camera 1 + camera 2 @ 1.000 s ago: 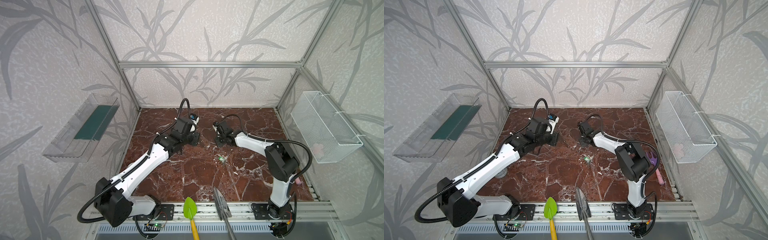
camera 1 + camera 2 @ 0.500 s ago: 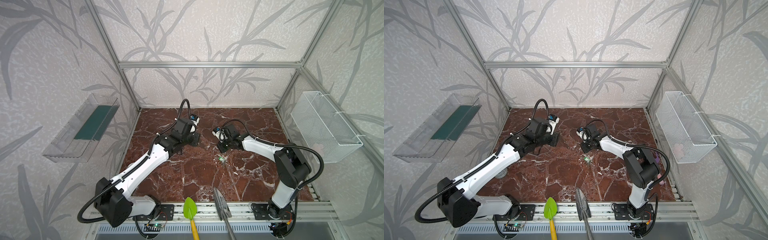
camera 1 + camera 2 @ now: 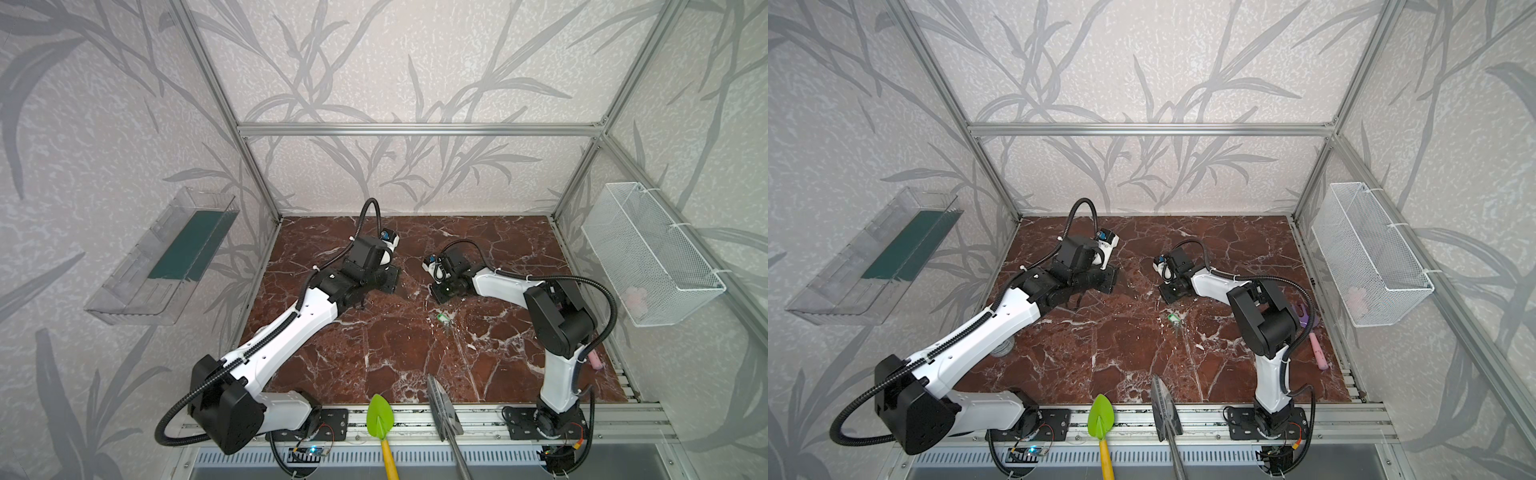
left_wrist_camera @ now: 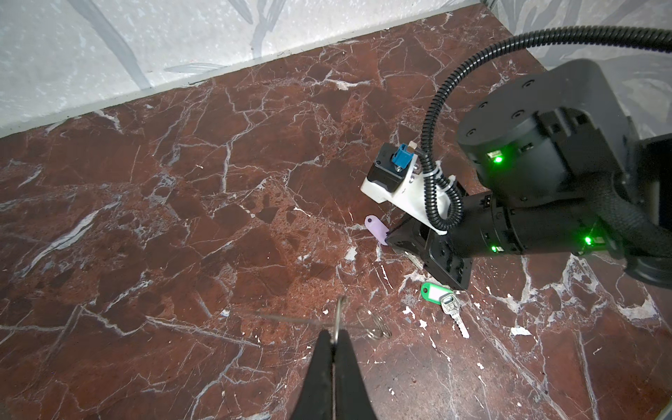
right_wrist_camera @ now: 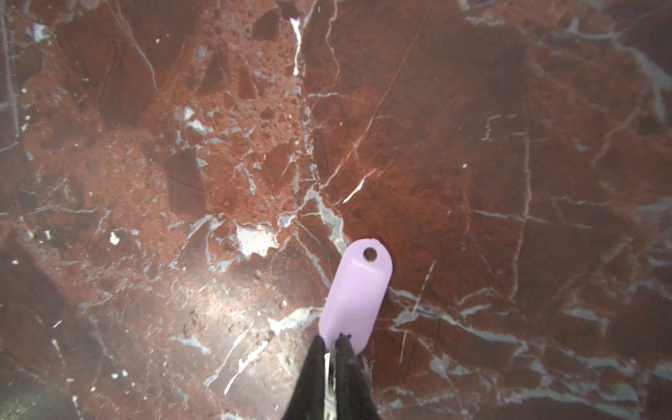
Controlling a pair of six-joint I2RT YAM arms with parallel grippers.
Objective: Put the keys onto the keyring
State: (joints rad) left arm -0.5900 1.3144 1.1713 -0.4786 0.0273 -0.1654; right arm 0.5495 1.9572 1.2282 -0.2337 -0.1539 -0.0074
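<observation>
— What is the left gripper [image 4: 332,343] doing?
— Pinching a thin wire keyring [image 4: 338,318] upright, jaws clamped.
— And the right gripper [image 5: 331,343]?
— Nipping the lilac key [image 5: 358,294] by its tag end — the green key [image 4: 442,300] is lying on the marble table [image 4: 182,218], at its five o'clock.

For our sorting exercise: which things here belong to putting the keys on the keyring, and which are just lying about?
Job: keyring, pinched by left gripper; lilac key, in right gripper; green key, on the table.
Lying about: green trowel; grey metal tool; purple claw with pink handle; tin can.
</observation>
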